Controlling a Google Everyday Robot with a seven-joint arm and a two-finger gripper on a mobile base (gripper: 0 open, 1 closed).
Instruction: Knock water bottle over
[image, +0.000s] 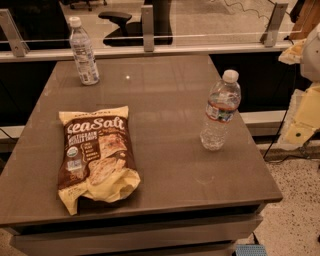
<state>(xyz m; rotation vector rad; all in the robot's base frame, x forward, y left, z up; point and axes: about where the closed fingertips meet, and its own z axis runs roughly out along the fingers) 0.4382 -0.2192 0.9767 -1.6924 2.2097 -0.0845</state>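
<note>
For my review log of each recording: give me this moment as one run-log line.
phase: pre-contact | water bottle: upright, table right side | tool: beyond table's right edge, clear of bottle | task: not yet done

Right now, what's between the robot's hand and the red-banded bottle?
Nothing. In the camera view, only bare table and open air separate the bottle from the gripper, which hangs beyond the table's right edge.

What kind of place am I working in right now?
Probably an office: an office chair beyond a glass railing, and a table holding a red-labelled water bottle and a chip bag. The tool hangs beyond the table's right edge.
</note>
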